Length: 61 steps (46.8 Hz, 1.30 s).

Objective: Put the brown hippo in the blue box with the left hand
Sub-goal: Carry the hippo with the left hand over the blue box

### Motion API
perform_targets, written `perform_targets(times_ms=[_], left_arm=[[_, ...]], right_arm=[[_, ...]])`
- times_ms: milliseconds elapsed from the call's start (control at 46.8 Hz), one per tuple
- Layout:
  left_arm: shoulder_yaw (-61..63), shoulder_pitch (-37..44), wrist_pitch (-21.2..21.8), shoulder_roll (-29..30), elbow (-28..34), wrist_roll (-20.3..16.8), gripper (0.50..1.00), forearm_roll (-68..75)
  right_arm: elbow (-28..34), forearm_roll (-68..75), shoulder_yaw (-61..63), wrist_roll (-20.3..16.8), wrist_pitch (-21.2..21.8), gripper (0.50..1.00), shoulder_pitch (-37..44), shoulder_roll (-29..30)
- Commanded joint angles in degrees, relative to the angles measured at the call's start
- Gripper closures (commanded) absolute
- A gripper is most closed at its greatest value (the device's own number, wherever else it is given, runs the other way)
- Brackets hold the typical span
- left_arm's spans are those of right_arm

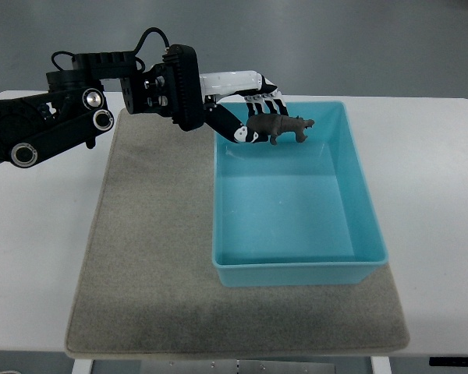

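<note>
— Where the grey mat (152,257) reaches the bottom of the frame, what sits on it?

— The blue box (296,274), its near wall toward the lower edge and its far rim running up to the upper centre. The mat lies on the white counter (31,257), which shows on both sides.

— And inside the box?

— Only its bare floor, as far as the view shows.

— Higher up, then?

— The brown hippo (279,126) is over the box's upper left corner, inside the rim line and lifted off the floor. The left hand (246,105) is grasping it, white and black fingers (261,100) closed around its rear end, its head pointing right.

— The arm?

— Black, coming in from the upper left of the frame.
</note>
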Motion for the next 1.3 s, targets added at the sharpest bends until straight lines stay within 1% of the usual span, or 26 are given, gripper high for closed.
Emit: perform_targets(times_ms=[0, 107, 235, 449, 641, 1005, 1069, 1133, 1155, 1176, 1240, 1283], left_arm=[[0.9, 0.4, -0.4, -0.7, 0.0, 0.0, 1.000, 1.6], [2.2, 0.8, -0.4, -1.0, 0.1, 0.0, 1.000, 3.6], [2.9, 2.1, -0.4, -4.1, 0.8, 0.0, 1.000, 4.7], [3.0, 4.8, -0.4, -6.6, 1.4, 0.3, 1.000, 8.1], [3.0, 5.4, -0.3, -7.6, 1.9, 1.4, 1.000, 8.3], [2.9, 6.9, -0.2, -9.4, 3.3, 1.5, 1.000, 8.3], [2.9, 7.1, 0.3, -9.5, 3.3, 1.5, 1.000, 8.3], [2.9, 7.2, 0.6, -9.5, 3.3, 1.5, 0.868, 8.3], [2.8, 7.3, 0.6, -9.5, 3.3, 1.5, 0.830, 8.3], [2.8, 7.3, 0.6, -9.5, 3.2, 1.5, 0.802, 8.3], [2.8, 7.3, 0.6, -9.5, 3.2, 1.5, 0.763, 8.2], [2.8, 7.5, 0.6, -9.6, 3.2, 1.5, 0.752, 8.2]], right_arm=[[0.0, 0.0, 0.0, 0.0, 0.0, 0.564, 0.0, 0.0], [0.0, 0.0, 0.0, 0.0, 0.0, 0.564, 0.0, 0.0], [0.0, 0.0, 0.0, 0.0, 0.0, 0.564, 0.0, 0.0], [0.0, 0.0, 0.0, 0.0, 0.1, 0.564, 0.0, 0.0], [0.0, 0.0, 0.0, 0.0, 0.1, 0.564, 0.0, 0.0], [0.0, 0.0, 0.0, 0.0, 0.0, 0.564, 0.0, 0.0], [0.0, 0.0, 0.0, 0.0, 0.0, 0.564, 0.0, 0.0], [0.0, 0.0, 0.0, 0.0, 0.1, 0.564, 0.0, 0.0], [0.0, 0.0, 0.0, 0.0, 0.1, 0.564, 0.0, 0.0], [0.0, 0.0, 0.0, 0.0, 0.0, 0.564, 0.0, 0.0], [0.0, 0.0, 0.0, 0.0, 0.1, 0.564, 0.0, 0.0], [0.0, 0.0, 0.0, 0.0, 0.0, 0.564, 0.0, 0.0]])
